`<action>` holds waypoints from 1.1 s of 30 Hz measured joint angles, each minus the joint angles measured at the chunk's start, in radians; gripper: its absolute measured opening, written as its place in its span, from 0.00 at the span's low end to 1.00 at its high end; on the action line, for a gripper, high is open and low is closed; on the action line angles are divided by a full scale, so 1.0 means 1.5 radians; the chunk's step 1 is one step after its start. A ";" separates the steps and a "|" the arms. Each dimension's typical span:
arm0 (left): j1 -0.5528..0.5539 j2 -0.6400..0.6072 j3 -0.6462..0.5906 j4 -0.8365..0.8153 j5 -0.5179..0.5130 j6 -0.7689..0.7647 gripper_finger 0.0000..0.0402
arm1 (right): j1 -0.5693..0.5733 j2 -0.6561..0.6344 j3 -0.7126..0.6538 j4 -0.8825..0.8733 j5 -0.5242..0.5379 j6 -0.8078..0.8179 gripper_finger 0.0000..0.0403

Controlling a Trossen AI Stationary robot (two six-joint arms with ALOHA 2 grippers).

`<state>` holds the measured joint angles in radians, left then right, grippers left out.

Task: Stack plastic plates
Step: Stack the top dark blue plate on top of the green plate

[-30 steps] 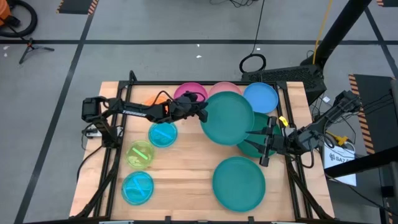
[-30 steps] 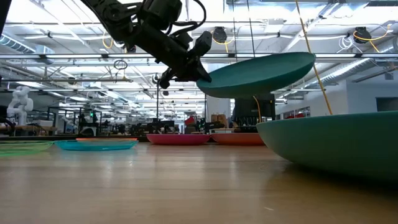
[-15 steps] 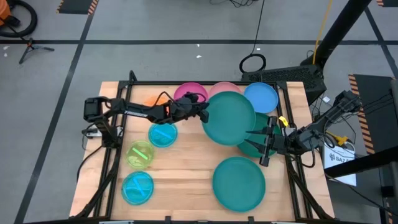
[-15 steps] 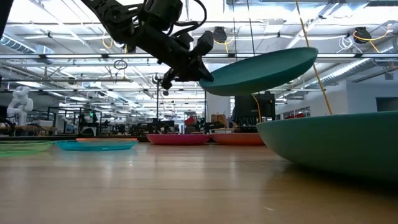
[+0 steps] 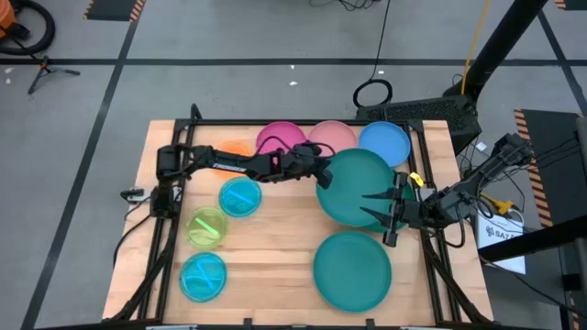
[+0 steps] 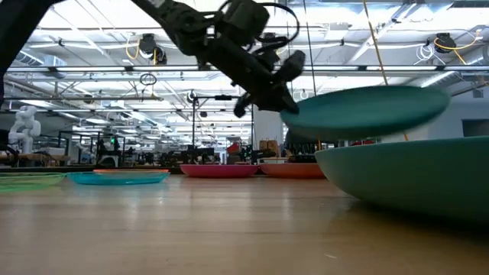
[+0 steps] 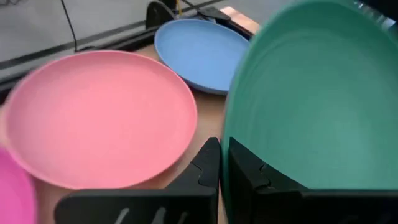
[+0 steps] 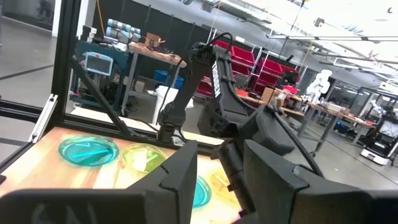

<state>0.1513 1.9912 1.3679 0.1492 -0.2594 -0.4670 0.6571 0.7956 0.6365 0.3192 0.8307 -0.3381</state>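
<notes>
Left wrist view showed the left gripper (image 7: 222, 163) pinching the rim of a teal plate (image 7: 311, 106): light, stiff, glossy, likely slippery. The right gripper (image 5: 387, 211) waited open.

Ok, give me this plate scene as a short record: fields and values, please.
left hand: shut on the rim of the carried teal plate, held in the air
right hand: open, waiting at the table's right side
second teal plate: resting on the table, near edge
far row: magenta plate, pink plate, blue plate
</notes>
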 joint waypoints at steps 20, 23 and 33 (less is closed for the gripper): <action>-0.002 0.056 0.066 -0.016 0.000 -0.019 0.05 | 0.000 0.000 0.000 0.004 0.001 0.003 0.31; -0.003 0.056 0.066 -0.016 -0.001 -0.025 0.05 | 0.000 0.000 0.000 0.004 0.001 0.003 0.31; -0.018 0.056 0.066 -0.011 -0.002 -0.027 0.05 | 0.000 0.000 0.000 0.003 0.001 0.003 0.31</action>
<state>0.1247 2.0750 1.4673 0.1333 -0.2626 -0.5072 0.6575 0.7952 0.6361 0.3244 0.8322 -0.3332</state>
